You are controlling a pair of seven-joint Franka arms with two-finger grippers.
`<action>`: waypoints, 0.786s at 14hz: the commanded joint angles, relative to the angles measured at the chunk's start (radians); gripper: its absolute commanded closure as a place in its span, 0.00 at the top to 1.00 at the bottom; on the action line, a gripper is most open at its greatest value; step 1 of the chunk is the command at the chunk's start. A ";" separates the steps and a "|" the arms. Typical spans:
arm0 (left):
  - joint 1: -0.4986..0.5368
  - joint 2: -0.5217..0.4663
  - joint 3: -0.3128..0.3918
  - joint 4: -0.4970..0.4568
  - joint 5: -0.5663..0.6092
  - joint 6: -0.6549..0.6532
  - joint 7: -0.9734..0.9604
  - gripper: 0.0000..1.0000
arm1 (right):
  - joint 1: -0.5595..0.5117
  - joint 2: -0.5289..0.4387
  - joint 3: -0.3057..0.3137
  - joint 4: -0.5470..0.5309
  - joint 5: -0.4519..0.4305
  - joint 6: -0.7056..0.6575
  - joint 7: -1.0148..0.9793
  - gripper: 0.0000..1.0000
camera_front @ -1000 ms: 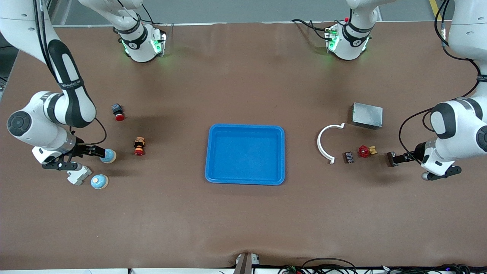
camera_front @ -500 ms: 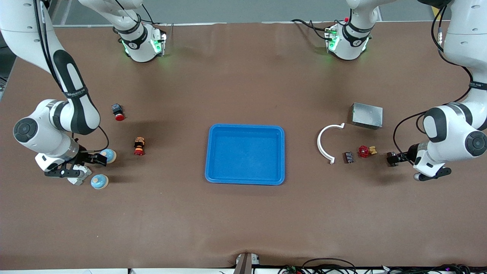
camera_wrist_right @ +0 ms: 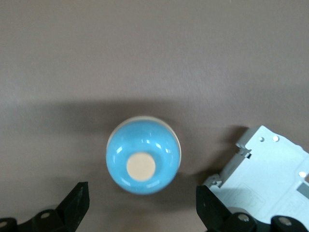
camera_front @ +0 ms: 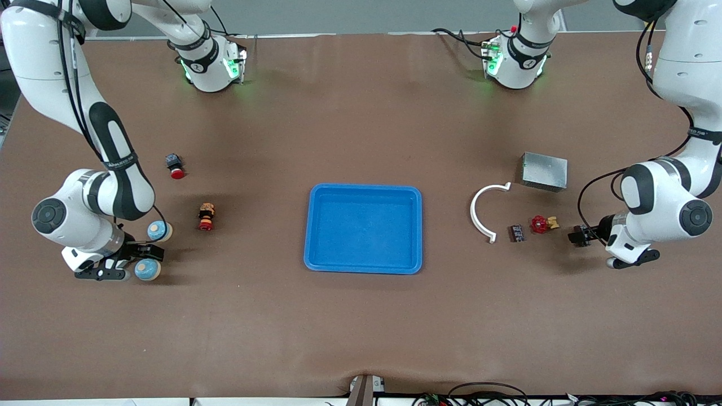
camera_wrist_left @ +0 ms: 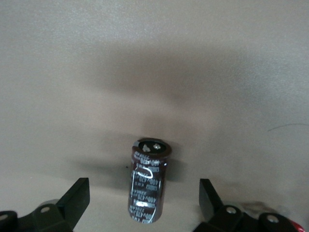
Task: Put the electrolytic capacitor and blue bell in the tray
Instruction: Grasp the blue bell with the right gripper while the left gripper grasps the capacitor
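**Both pickups lined up, nothing yet in the tray**

The tray point(camera_front: 365, 228) sits at the middle of the counter point(camera_front: 361, 327) and nothing is seen in it, so neither placement has been made.

The electrolytic capacitor point(camera_wrist_left: 148, 180) is seen in the left wrist view as a dark cylinder lying on the counter, in line with the gap between the jaws but apart from both. The left gripper point(camera_front: 576, 235) is low over the counter at the left arm's end, and its jaws are spread wide with nothing held. In the front view the capacitor cannot be made out under the gripper. A red valve handle point(camera_front: 540, 224), a small dark module point(camera_front: 516, 232), a white curved bracket point(camera_front: 484, 211) and a grey metal box point(camera_front: 544, 171) lie near it, toward the tray.

The right gripper point(camera_front: 148, 255) is set above the blue bell point(camera_wrist_right: 143, 161) at the right arm's end; the jaws are wide open on either side of the bell and no contact is seen. A white plastic part point(camera_wrist_right: 263, 166) lies just beside this bell. A second blue bell point(camera_front: 159, 230) stands farther from the front camera, with a small figure point(camera_front: 206, 216) and a red push button point(camera_front: 175, 166) nearby.

The task is judged to be at its start: both grasps, both carries and both releases into the tray remain to be done.
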 commanded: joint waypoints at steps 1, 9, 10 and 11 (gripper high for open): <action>-0.004 0.024 -0.001 0.024 0.000 0.015 -0.003 1.00 | -0.006 0.048 0.008 0.053 0.021 -0.004 -0.002 1.00; -0.018 0.018 -0.001 0.033 -0.001 0.009 -0.031 0.00 | -0.005 0.071 0.008 0.085 0.020 -0.006 -0.004 1.00; -0.021 0.016 -0.001 0.034 -0.001 0.009 -0.032 0.00 | -0.002 0.072 0.008 0.097 0.020 -0.009 -0.001 1.00; -0.024 0.010 -0.001 0.035 -0.001 0.006 -0.031 0.00 | 0.003 0.077 0.008 0.104 0.020 -0.009 -0.001 1.00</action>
